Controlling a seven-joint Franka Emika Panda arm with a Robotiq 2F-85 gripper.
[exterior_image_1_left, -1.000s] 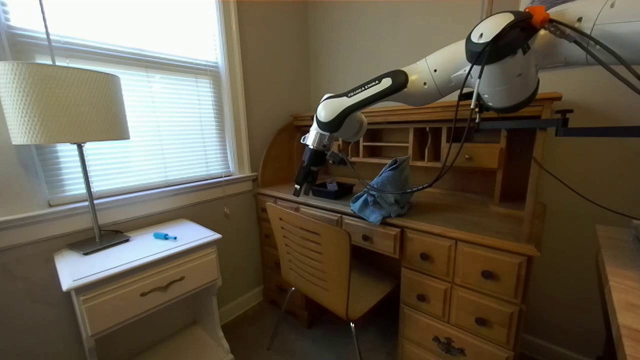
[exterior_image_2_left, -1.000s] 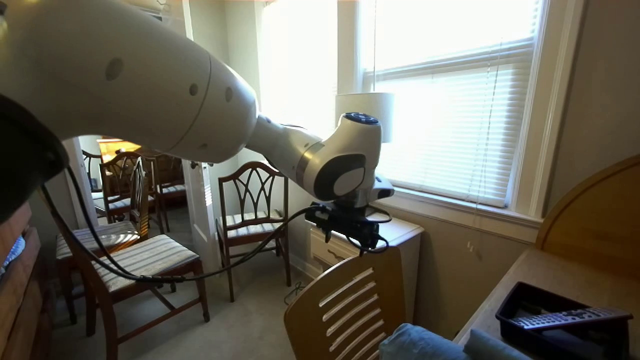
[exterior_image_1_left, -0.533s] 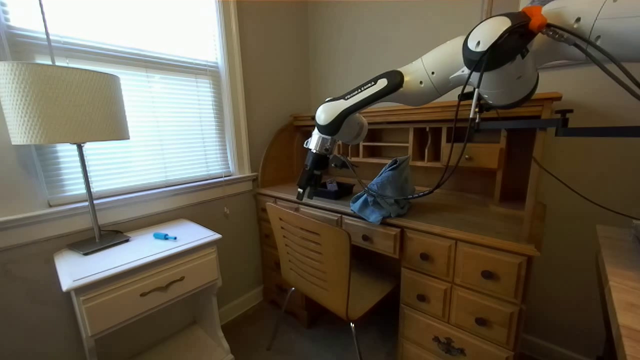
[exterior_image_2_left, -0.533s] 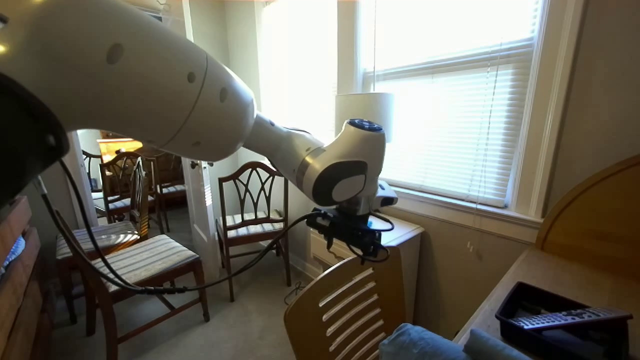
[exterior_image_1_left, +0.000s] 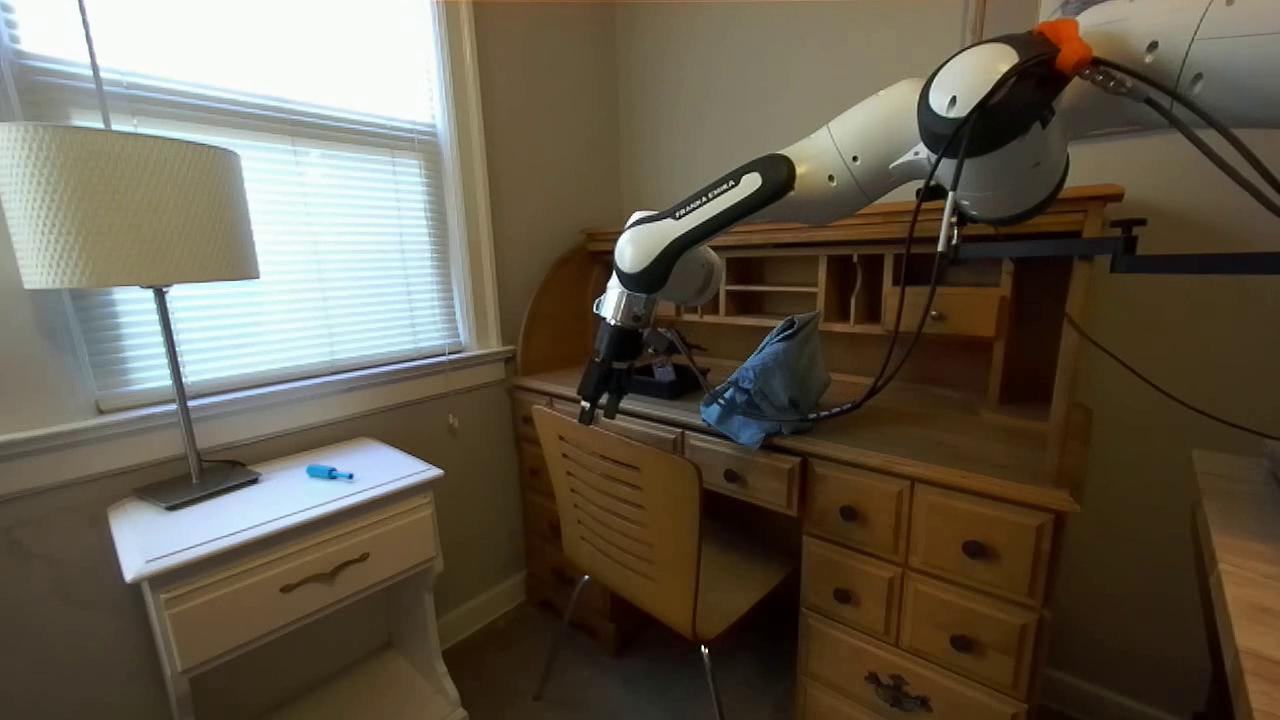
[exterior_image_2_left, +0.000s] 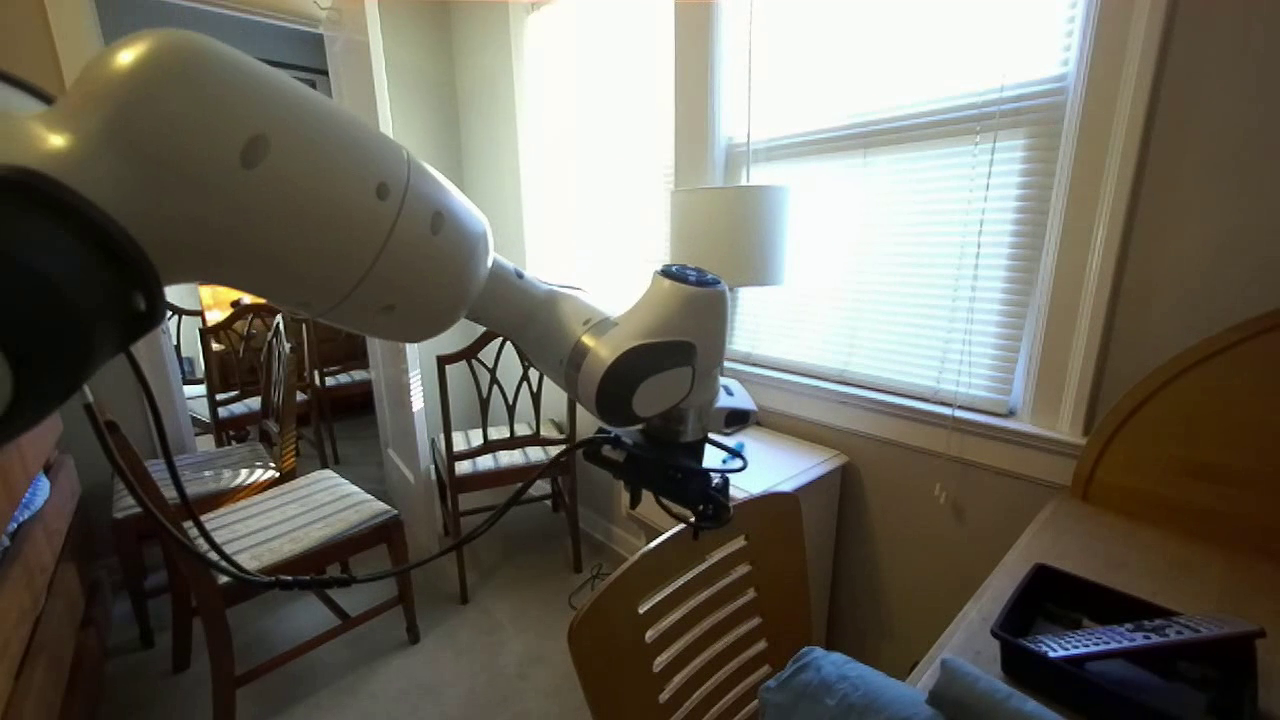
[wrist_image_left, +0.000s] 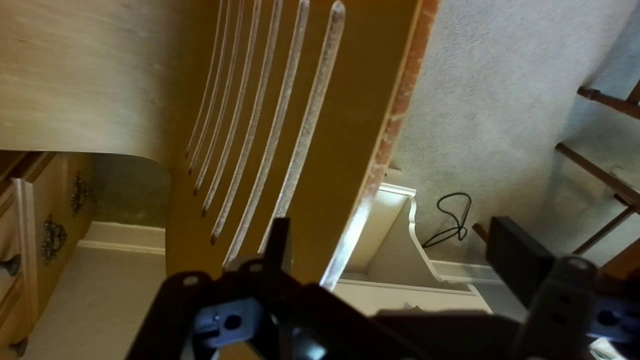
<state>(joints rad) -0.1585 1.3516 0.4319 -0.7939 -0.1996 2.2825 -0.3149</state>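
My gripper (exterior_image_1_left: 599, 412) hangs fingers-down close to the top edge of the tan slatted chair back (exterior_image_1_left: 625, 500). In the wrist view its dark fingers (wrist_image_left: 517, 260) stand wide apart, with nothing held between them. The edge of the chair back (wrist_image_left: 389, 135) crosses the gap as seen from there; whether any finger touches it, I cannot tell. On the white nightstand (exterior_image_1_left: 390, 462) lies a small blue tool (exterior_image_1_left: 330, 472). A black tray (exterior_image_2_left: 1100, 690) on the desk carries a remote control (exterior_image_2_left: 1130, 635), and a crumpled blue cloth (exterior_image_1_left: 765, 390) is beside it.
A lamp (exterior_image_1_left: 125, 210) stands on the nightstand by the window. The wooden roll-top desk (exterior_image_1_left: 930, 430) is behind the chair. Cables (exterior_image_2_left: 450, 545) droop from the arm. Dark dining chairs (exterior_image_2_left: 505, 400) stand further off, and a black cord (wrist_image_left: 457, 220) lies on the floor.
My gripper has come down a little closer to the chair back. The objects on the desk and nightstand have stayed put.
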